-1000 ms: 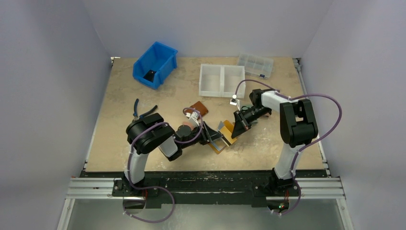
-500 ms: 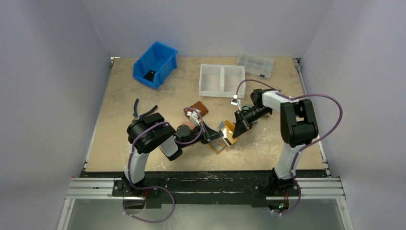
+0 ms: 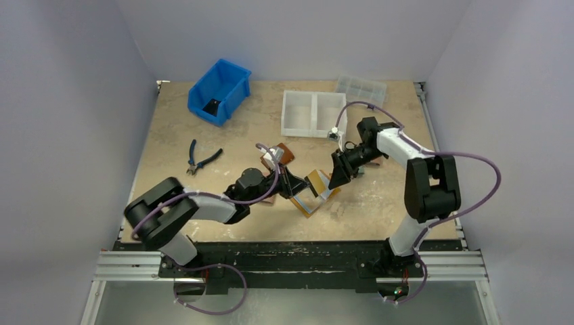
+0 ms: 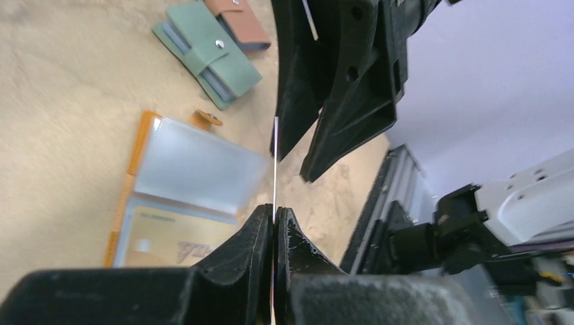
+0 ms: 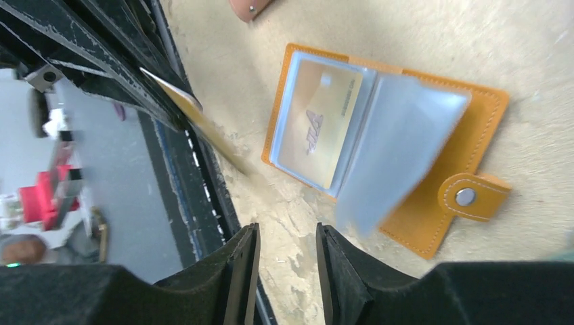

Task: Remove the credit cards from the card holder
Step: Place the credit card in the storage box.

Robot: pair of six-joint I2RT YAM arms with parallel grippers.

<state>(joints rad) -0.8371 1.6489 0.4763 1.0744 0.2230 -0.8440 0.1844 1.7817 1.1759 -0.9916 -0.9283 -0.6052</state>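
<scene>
Beige tabletop (image 3: 169, 149), pale walls (image 3: 291, 34). Left pincer (image 4: 274, 215) clamps credit card (image 5: 189, 108); right pincer (image 5: 285, 233) parted, empty. Card holder (image 5: 474, 128) open.

Hands counted: two, the left hand (image 4: 274, 215) and the right hand (image 5: 287, 233).

Count of credit cards in view: two. The held card (image 4: 275, 162) stands edge-on in the left hand's pinch. The gold card (image 5: 318, 128) sits in a sleeve of the card holder (image 5: 474, 115), which lies under both hands.

Holders of that kind: one.

Other wallets: four.
- One green wallet (image 4: 206, 53) and one pink wallet (image 4: 237, 19) lie beyond the left hand's tips.
- One brown wallet (image 3: 285, 154) lies beside the left hand's wrist, and a second pink one lies under it.

Also on the bench (image 3: 176, 135):
- One pair of pliers (image 3: 203, 160), well left of the left hand.
- Beyond both hands: one blue bin (image 3: 220, 90), one white two-part tray (image 3: 315, 114) and one clear compartment box (image 3: 362, 88).
</scene>
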